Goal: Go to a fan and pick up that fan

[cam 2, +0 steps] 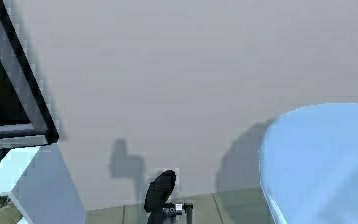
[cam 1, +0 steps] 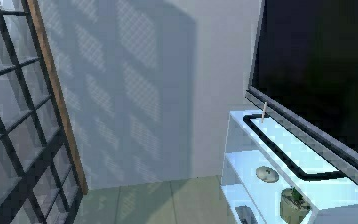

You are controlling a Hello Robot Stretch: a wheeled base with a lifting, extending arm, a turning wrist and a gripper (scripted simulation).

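We see: TV point(cam 1: 317, 60) black, with a grey bezel. Stand point(cam 1: 249, 140) white with a bluish tint. Window grid point(cam 1: 17, 130) dark grey, trim point(cam 1: 59, 110) brown wood. Wall point(cam 2: 187, 80) plain pale grey. Floor point(cam 1: 157, 195) beige-green. Fan point(cam 2: 160, 190) black. Rounded thing point(cam 2: 322, 165) at the arm side view's right pale blue.

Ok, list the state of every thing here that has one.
TV, screen dark.
Window, cannot tell whether shut.
Pot, upright on a shelf of the stand.
Fan, tilted; cannot tell whether running.
Gripper, near the fan; cannot tell whether it holds anything.
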